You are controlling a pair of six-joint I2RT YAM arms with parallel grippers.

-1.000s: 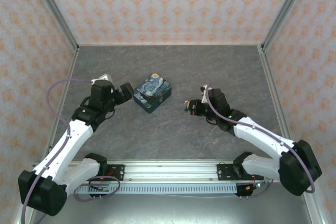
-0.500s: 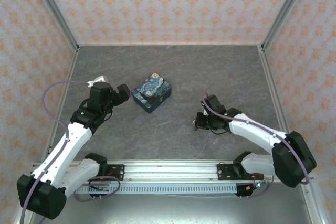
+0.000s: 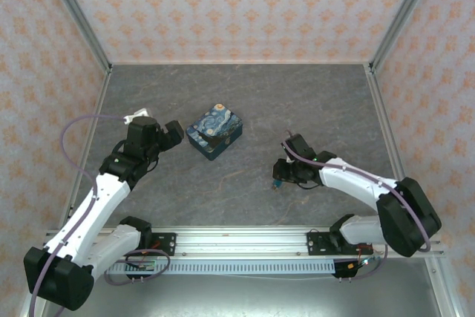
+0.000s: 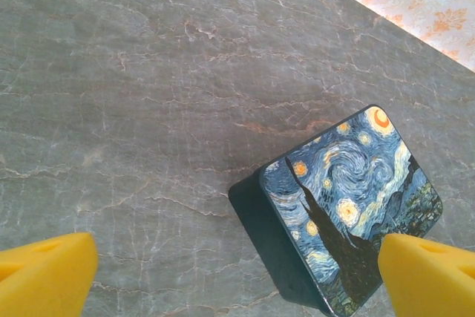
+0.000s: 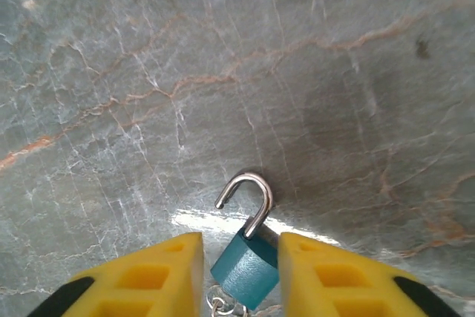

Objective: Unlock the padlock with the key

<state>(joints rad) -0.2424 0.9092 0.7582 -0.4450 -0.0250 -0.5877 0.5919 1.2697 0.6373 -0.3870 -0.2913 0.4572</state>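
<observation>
Releasing the padlock (image 5: 246,276)
My right gripper (image 5: 239,249) releases it, shackle open; my left gripper (image 4: 239,272) gapes wide beside the painted box (image 4: 349,206).

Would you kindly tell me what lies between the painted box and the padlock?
Nothing: in the top external view, the table between the painted box and the padlock is bare.

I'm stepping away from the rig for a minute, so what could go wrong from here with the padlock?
The padlock sits between the right pincer's fingers, shackle swung open. The grip looks unsure, so it could slip or tip on the table. Pressing down might click the shackle shut. The left pincer hangs open near the painted box and could knock it if it drops.
</observation>
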